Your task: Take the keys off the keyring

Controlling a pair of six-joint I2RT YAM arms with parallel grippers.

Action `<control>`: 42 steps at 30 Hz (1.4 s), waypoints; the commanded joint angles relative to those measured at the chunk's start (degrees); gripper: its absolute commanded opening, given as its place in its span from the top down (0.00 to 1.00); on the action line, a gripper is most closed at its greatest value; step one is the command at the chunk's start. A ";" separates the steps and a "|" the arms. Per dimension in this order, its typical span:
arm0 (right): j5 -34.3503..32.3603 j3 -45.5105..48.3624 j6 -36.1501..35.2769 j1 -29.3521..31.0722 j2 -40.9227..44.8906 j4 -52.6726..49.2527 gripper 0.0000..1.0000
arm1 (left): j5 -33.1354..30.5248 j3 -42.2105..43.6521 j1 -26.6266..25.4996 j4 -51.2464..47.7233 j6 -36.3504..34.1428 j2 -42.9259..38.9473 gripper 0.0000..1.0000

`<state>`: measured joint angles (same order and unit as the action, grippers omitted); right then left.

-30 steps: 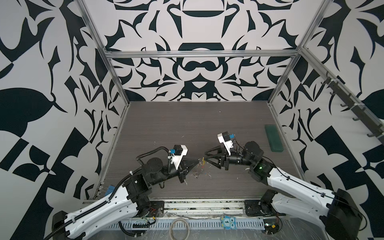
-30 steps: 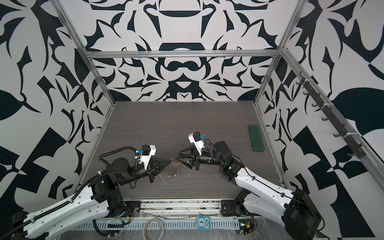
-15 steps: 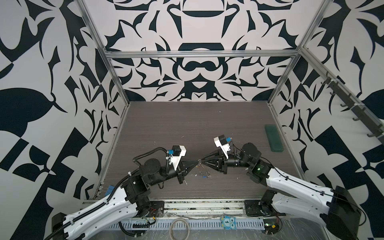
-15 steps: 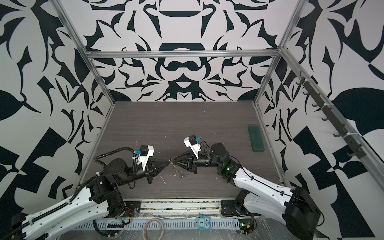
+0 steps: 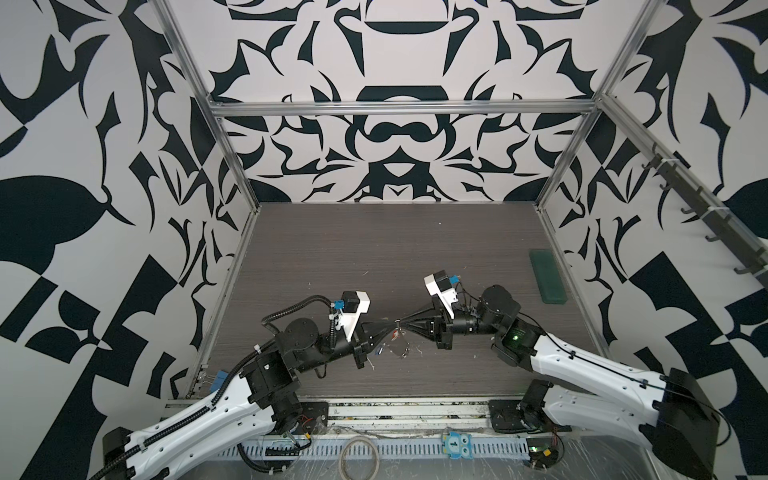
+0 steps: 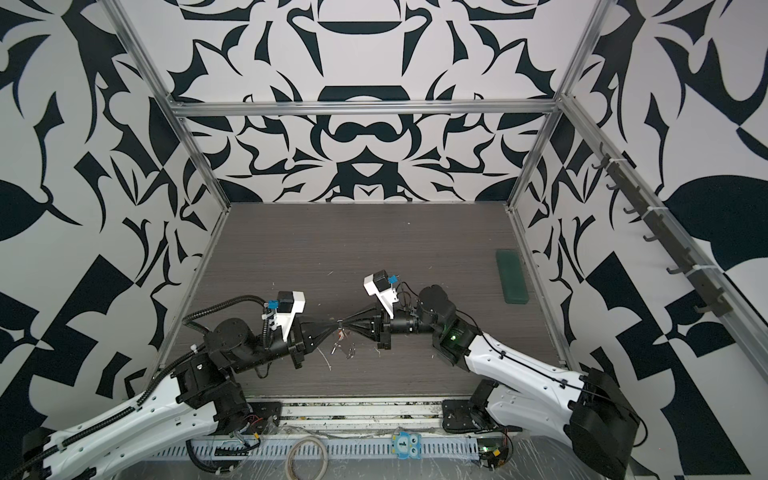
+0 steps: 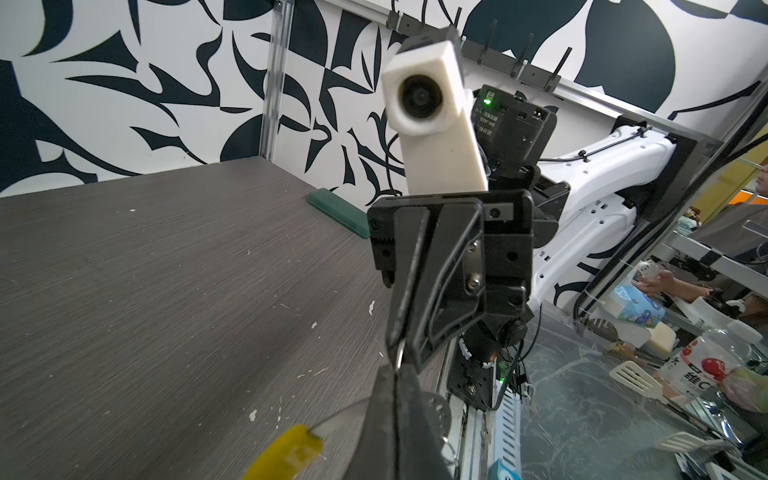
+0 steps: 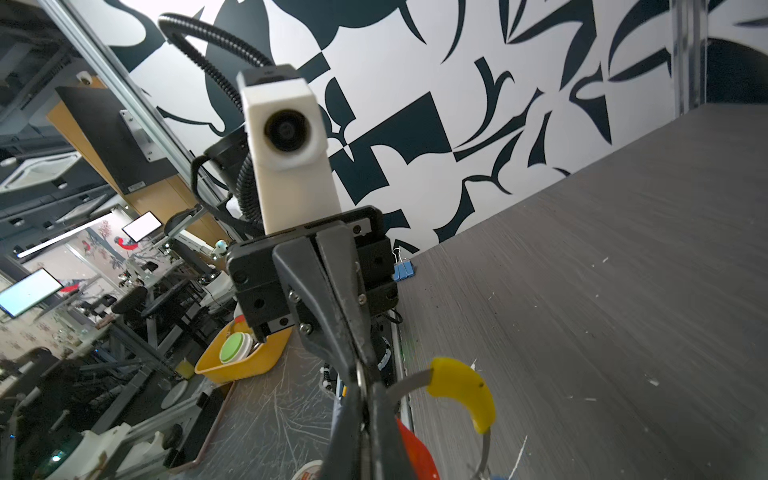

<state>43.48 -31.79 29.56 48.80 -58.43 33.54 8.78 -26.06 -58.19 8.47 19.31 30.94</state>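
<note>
Low in the centre of both top views, the left gripper [image 5: 390, 323] and right gripper [image 5: 405, 322] meet tip to tip, both clenched. The left pinches the keyring [image 7: 332, 420] band beside its yellow sleeve [image 7: 286, 453]; the right seems to nip a tiny metal ring [image 7: 398, 356]. The loop looks light, floppy and slippery. The red key [image 8: 417, 455] dangles below, its stiff flat body likely the surer hold.

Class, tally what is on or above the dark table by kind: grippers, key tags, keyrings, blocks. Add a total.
Black parallel grippers: 2 (left gripper, right gripper)
Small flat plastic key tags: 2 (red key tag, blue key tag)
Thin grey keyring with a curved yellow section: 1
Flat dark green block: 1
Total: 6
</note>
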 commanded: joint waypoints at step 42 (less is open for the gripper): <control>-7.35 -26.99 -28.82 0.84 1.79 -59.43 1.00 | 20.16 -9.97 5.20 -6.80 -1.38 12.98 0.67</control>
<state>34.00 -56.21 1.26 49.39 -56.73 -27.46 26.24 -33.91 -53.21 0.30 17.72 43.27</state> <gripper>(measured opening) 0.043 0.340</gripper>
